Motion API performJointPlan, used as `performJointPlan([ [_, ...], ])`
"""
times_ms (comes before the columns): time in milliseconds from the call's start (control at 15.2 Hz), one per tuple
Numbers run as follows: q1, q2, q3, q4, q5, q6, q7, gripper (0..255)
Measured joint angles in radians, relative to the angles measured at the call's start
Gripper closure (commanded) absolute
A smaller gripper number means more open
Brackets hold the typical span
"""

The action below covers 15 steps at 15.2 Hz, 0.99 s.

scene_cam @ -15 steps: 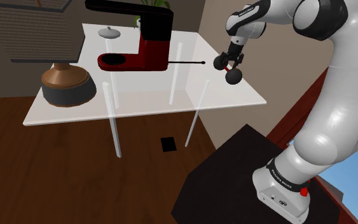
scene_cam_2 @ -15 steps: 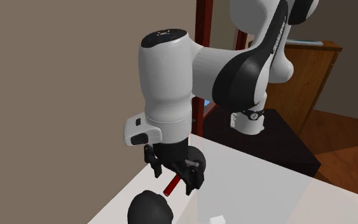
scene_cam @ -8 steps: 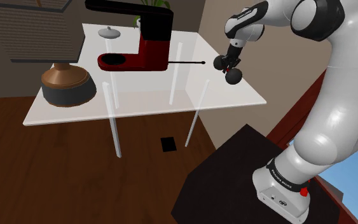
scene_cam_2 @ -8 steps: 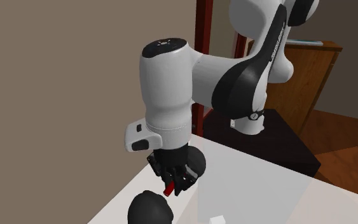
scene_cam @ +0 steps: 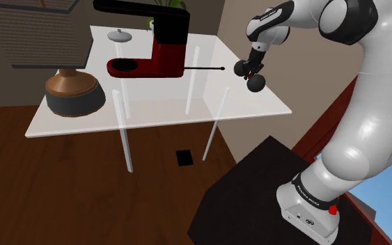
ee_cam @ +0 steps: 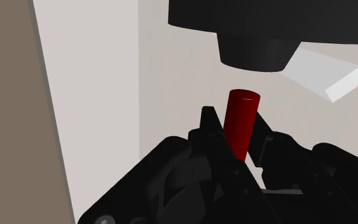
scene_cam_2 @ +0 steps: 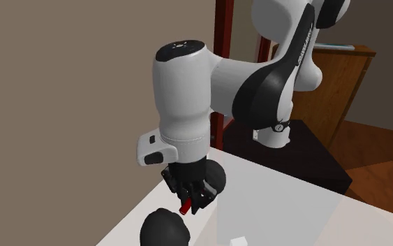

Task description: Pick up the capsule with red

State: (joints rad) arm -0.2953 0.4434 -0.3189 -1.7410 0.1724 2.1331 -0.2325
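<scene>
1. Pale tabletop (scene_cam: 152, 104) on thin legs fills the middle of the room. The arm reaches to the table's corner at the shoulder view's right, well apart from the red-and-black coffee machine (scene_cam: 163, 45) at the far left.
2. A second ago the fingers stood apart on either side of the red capsule (ee_cam: 241, 118). Half a second ago they had come together on it. Now the gripper (ee_cam: 236, 137) is clamped on the capsule, whose end pokes out past the fingertips.
3. Since that squeeze nothing else seems to have shifted. The hand hangs at the same low height over the table, and the capsule sits between a black ball (scene_cam_2: 165, 229) on the near side and a second black ball (scene_cam_2: 218, 175) just behind the hand.
4. I cannot tell whether the capsule's lower end touches the tabletop.
5. To my eye the grasp is made and the lift has not begun, so raising it is what remains.
6. Both balls crowd the hand, so I would guess a straight upward pull is safest. A sideways swing could knock one.
</scene>
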Motion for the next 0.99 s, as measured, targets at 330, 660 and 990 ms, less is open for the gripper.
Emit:
performJointPlan([
  [330, 0.002, -0.026, -0.006, 0.025, -0.011, -0.05, 0.006, 255],
  [660, 0.005, -0.053, -0.011, 0.053, -0.023, -0.104, 0.015, 255],
  [990, 0.007, -0.076, -0.015, 0.084, -0.032, -0.156, 0.021, 255],
])
